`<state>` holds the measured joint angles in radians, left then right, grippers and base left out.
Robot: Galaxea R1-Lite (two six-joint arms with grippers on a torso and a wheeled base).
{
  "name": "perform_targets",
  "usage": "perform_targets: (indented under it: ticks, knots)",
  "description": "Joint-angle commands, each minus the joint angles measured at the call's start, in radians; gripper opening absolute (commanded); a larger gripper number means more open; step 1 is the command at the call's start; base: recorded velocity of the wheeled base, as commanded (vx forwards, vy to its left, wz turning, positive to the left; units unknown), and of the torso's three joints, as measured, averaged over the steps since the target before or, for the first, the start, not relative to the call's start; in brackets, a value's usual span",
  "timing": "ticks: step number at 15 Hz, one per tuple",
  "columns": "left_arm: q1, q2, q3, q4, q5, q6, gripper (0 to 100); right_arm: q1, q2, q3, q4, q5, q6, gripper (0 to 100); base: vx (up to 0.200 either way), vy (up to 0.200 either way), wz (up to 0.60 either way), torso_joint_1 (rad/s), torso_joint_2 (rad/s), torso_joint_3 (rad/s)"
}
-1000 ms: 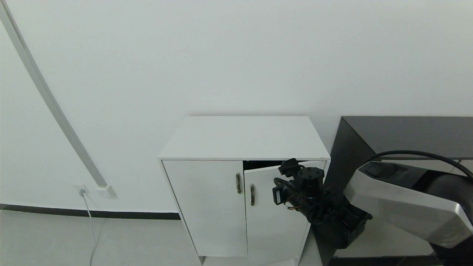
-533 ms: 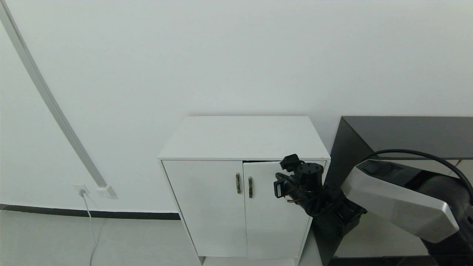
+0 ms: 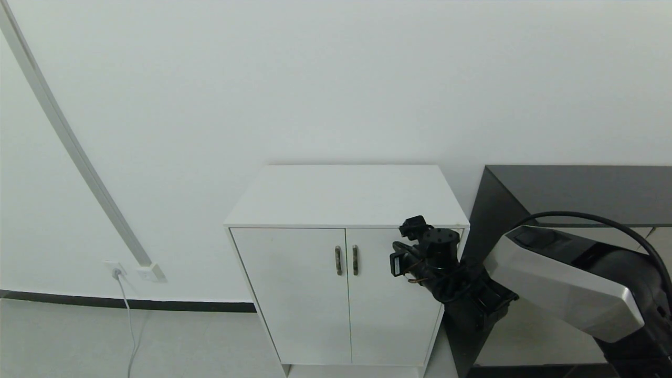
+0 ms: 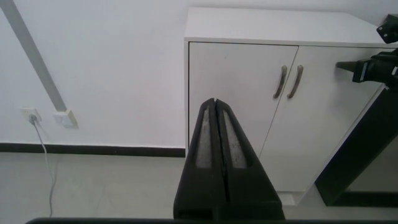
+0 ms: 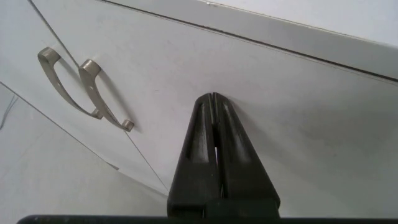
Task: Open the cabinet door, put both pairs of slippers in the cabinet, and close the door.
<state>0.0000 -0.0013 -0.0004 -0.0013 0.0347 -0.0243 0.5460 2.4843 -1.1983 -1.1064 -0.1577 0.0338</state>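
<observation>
The right tool (image 5: 213,97) is clenched, its tip against the upper face of the cabinet's right door (image 3: 391,315), to the right of the two handles (image 3: 355,260). The left tool (image 4: 214,104) is clenched too, held off in front of the white cabinet (image 3: 346,195). The cabinet stands on the floor against the wall, both doors flush.

A silver-grey shell is covering the right arm (image 3: 567,286), a black cable (image 3: 593,214) is arching over it, and the left gripper (image 4: 214,102) and right gripper (image 5: 214,99) are showing long, tapering black fingers.
</observation>
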Motion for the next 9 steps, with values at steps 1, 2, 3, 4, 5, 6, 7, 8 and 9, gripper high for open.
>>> perform_targets:
  ticks: [1, 2, 3, 4, 5, 6, 7, 8, 9]
  knots:
    - [0.000, 0.001, 0.000, 0.000, 0.001, 0.000, 0, 0.002, -0.004, 0.006, -0.004, 0.000, 0.001, 0, 0.000, 0.000, 0.00, 0.000, 0.00, 0.000]
    - [0.000, 0.001, 0.000, 0.000, -0.001, 0.000, 0, 0.003, -0.011, 0.014, -0.004, 0.000, 0.003, 0, 0.000, 0.000, 0.00, 0.000, 0.00, 0.000]
    - [0.000, 0.001, -0.001, 0.000, 0.001, 0.000, 0, 0.008, -0.022, 0.028, -0.007, 0.000, 0.006, 0, 0.000, 0.000, 0.00, 0.000, 0.00, 0.000]
    - [0.000, 0.001, -0.001, 0.000, 0.001, 0.000, 0, 0.011, -0.028, 0.039, -0.009, 0.000, 0.014, 0, 0.000, 0.000, 0.00, 0.000, 0.00, 0.000]
    - [0.000, 0.001, 0.000, 0.000, 0.001, 0.000, 0, 0.017, -0.053, 0.063, -0.012, 0.000, 0.031, 0, 0.000, 0.000, 0.00, 0.000, 0.00, 0.000]
    - [0.000, 0.001, -0.001, 0.000, 0.001, 0.000, 0, 0.017, -0.073, 0.088, -0.018, 0.000, 0.034, 0, 0.000, 0.000, 0.00, 0.000, 0.00, 0.000]
    - [0.000, 0.001, -0.001, 0.000, 0.001, 0.000, 0, 0.017, -0.100, 0.123, -0.032, 0.000, 0.035, 0, 0.000, 0.000, 0.00, 0.000, 0.00, 0.000]
    - [0.000, 0.001, -0.001, 0.000, 0.001, 0.000, 0, 0.017, -0.131, 0.169, -0.050, -0.005, 0.035, 0, 0.000, 0.000, 0.00, 0.000, 0.00, 0.000]
    - [0.000, 0.001, 0.000, 0.000, 0.001, 0.000, 0, 0.012, -0.162, 0.213, -0.067, -0.006, 0.035, 0, 0.000, 0.000, 0.00, 0.000, 0.00, 0.000]
